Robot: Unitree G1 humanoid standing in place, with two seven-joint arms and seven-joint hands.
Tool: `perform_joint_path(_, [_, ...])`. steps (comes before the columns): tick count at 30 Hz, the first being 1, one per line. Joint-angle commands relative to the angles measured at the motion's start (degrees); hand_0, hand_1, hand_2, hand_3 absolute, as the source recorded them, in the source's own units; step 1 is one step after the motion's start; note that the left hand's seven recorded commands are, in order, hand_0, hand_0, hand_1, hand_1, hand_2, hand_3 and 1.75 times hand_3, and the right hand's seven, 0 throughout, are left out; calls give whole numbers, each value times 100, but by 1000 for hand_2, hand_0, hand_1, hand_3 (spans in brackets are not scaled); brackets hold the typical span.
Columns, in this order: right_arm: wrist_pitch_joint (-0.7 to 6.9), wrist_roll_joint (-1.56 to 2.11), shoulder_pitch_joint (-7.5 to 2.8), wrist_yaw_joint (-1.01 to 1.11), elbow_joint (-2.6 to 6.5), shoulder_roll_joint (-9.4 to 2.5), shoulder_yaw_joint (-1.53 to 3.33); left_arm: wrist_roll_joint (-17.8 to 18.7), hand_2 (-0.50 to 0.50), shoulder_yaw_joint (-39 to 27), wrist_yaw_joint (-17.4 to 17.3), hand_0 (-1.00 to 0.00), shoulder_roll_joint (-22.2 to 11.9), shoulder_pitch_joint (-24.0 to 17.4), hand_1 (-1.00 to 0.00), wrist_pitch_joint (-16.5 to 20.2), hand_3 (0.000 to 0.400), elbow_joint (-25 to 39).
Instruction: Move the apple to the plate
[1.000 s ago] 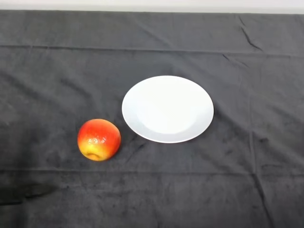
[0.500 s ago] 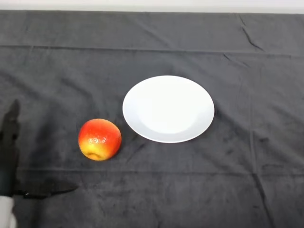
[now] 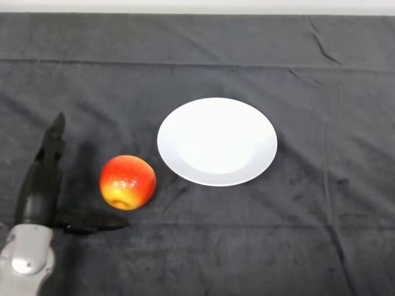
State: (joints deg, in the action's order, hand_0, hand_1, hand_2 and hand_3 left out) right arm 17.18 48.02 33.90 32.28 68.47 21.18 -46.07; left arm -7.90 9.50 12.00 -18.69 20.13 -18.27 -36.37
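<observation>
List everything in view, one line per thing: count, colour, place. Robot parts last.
apple: one, red and yellow, on the cloth left of centre, just off the plate's lower-left edge, not touching it.
plate: one, white, holding nothing, at the centre of the table.
cloth: one, dark grey, creased, covering the table.
wall strip: one, pale, along the top edge behind the table.
left arm: one, silver-grey, coming in at the lower left corner.
left hand: one, black, open, left of the apple, fingers stretched away from the robot, thumb pointing toward the apple's underside; not touching the apple.
</observation>
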Motion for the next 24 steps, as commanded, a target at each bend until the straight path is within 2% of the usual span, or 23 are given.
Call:
perform_joint_path(1, [9,-27,-63,-60,-112,77,-56,-69,0,225,-13,0,93,176,0,79,0,-377])
perform_joint_path(4, [9,-25,-62,-59,-108,78,-56,-36,0,374,-31,0,153,296,0,60,0,-521])
perform_joint_path(5, [9,-24,-61,-59,-107,79,-57,-25,-92,426,-37,-184,170,329,0,48,74,-566])
perform_joint_path(6, [9,-24,-61,-58,-105,79,-57,-16,-112,472,-40,-1000,184,356,-776,40,400,-599])
perform_joint_path(7, [9,-23,-60,-58,-104,80,-57,-6,-14,525,-44,-1000,197,383,-973,35,400,-627])
perform_joint_path(8, [9,-23,-60,-57,-103,81,-57,4,0,574,-50,-1000,204,405,-1000,28,400,-645])
perform_joint_path(17, [9,-19,-56,-52,-92,85,-58,67,0,760,-182,-1000,3,471,-1000,-45,400,-506])
perform_joint_path(24, [8,-17,-56,-51,-90,85,-58,60,0,673,-225,-1000,-240,377,-1000,239,400,241])
